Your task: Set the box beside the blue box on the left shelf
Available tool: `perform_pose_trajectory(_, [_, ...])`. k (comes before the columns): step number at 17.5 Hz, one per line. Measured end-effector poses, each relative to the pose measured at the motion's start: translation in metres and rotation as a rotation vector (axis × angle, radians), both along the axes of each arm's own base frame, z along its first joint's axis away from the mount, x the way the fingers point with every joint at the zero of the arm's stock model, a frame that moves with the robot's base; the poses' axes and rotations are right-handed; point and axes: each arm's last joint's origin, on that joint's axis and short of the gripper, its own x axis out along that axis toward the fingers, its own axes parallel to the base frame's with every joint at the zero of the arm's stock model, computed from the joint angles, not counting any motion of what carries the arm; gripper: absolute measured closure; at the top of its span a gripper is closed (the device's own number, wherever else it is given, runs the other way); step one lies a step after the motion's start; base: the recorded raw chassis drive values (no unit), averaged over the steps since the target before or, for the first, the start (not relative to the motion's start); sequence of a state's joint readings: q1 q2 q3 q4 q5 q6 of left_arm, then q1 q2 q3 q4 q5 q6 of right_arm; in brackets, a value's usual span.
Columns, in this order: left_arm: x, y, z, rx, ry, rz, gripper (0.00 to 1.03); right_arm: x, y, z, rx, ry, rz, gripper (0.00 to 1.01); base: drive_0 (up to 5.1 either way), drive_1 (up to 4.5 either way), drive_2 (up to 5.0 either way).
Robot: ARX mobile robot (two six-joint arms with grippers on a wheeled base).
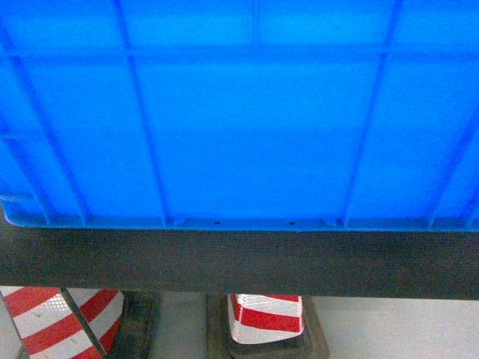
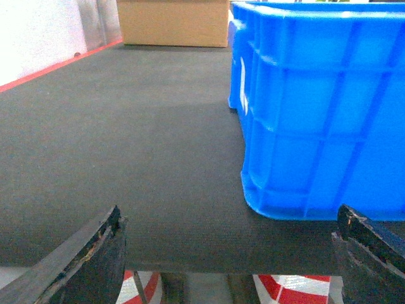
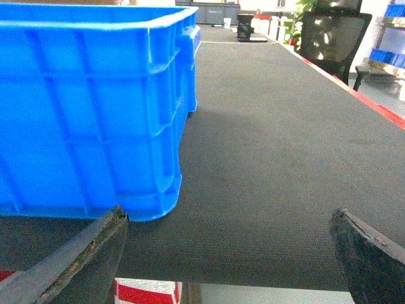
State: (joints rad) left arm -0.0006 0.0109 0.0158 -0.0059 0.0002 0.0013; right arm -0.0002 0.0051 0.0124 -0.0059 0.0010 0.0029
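The box is a large blue ribbed crate that fills most of the head view and stands near the front edge of a dark matted table. In the left wrist view the box is ahead on the right, and my left gripper is open and empty, just short of the table edge beside the crate's left corner. The right wrist view has the box on the left, with my right gripper open and empty by its right corner. Neither gripper touches it. The left shelf and the other blue box are out of view.
Red-and-white striped cones stand on the floor below the table edge. A cardboard box sits at the table's far end. A black chair stands beyond the table's red-trimmed right edge.
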Motion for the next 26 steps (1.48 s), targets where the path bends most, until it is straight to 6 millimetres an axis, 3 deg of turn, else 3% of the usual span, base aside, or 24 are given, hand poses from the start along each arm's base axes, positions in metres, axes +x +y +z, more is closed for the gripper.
perform_pose_trajectory(26, [0.0000,0.0000,0.0002,-0.001,-0.002,0.001,0.05,0.0000,0.0000,0.0000,0.000,0.000,0.001,0.03,0.0,0.00,0.0])
